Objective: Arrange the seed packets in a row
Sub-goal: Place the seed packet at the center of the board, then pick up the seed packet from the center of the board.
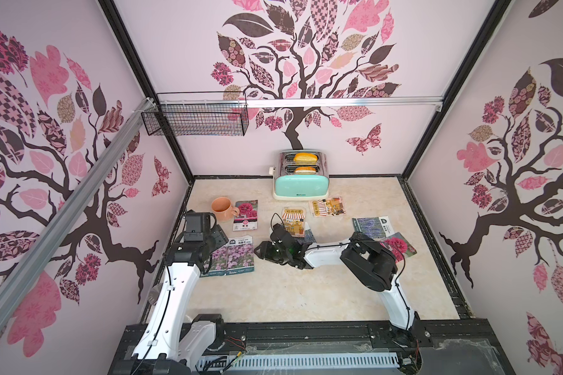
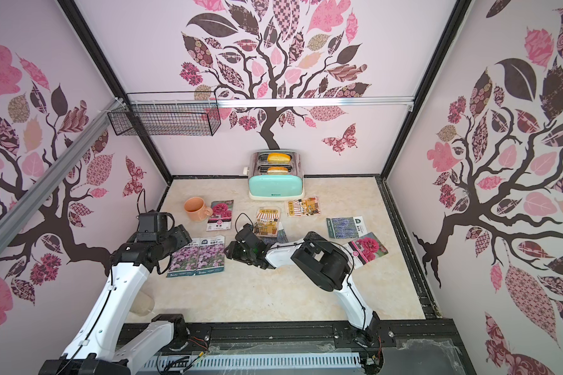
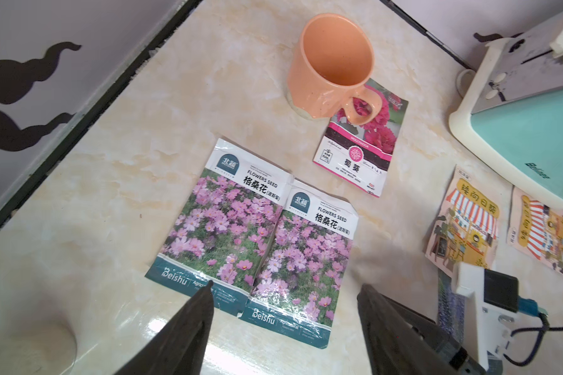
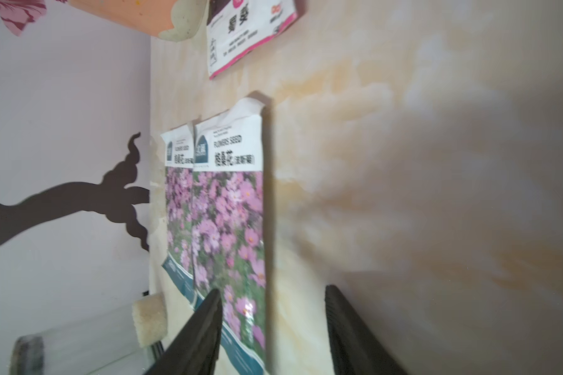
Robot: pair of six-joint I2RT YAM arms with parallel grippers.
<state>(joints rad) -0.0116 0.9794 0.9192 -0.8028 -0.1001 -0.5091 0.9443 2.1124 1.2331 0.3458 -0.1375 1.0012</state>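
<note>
Two pink-flower seed packets (image 1: pixel 241 256) (image 3: pixel 238 227) lie side by side at the front left. My left gripper (image 3: pixel 285 285) (image 1: pixel 219 237) hovers open over their near ends, holding nothing. My right gripper (image 4: pixel 273 289) (image 1: pixel 261 252) stands open just right of the right-hand one (image 4: pixel 228 211), nothing between its fingers. A magenta packet (image 1: pixel 246 216) lies beside the mug, another (image 1: pixel 400 245) at the right. Two orange shopfront packets (image 1: pixel 293 220) (image 1: pixel 328 207) lie mid-table. One lavender packet (image 1: pixel 371 225) lies flat; another (image 1: pixel 308 236) is partly hidden.
An orange mug (image 1: pixel 222 209) stands with its handle over the left magenta packet. A mint toaster (image 1: pixel 301 186) with bread stands at the back wall, and a wire basket (image 1: pixel 195 118) hangs above. A clear jar (image 2: pixel 142 303) stands at the front left edge.
</note>
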